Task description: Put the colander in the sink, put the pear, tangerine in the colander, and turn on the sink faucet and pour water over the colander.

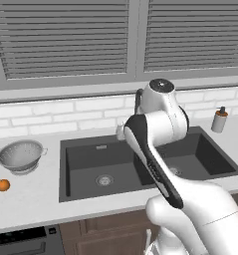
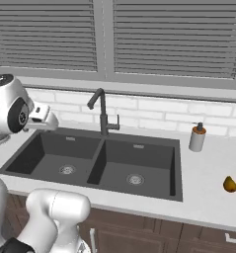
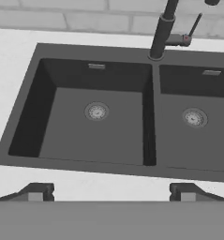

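Pale counter surrounds the sink [image 1: 80, 149], both basins bare; left of it the colander [image 1: 20, 155] sits unfilled, tangerine [image 1: 3, 185] beside it. Gripper [image 3: 111, 192] spread wide above the sink's near edge, grasping nothing.

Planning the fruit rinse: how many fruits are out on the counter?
2: a tangerine left of the sink near the colander, a pear on its right.

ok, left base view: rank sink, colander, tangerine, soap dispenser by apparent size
1. sink, largest by far
2. colander
3. soap dispenser, taller than the tangerine though it stands farther back
4. tangerine, smallest
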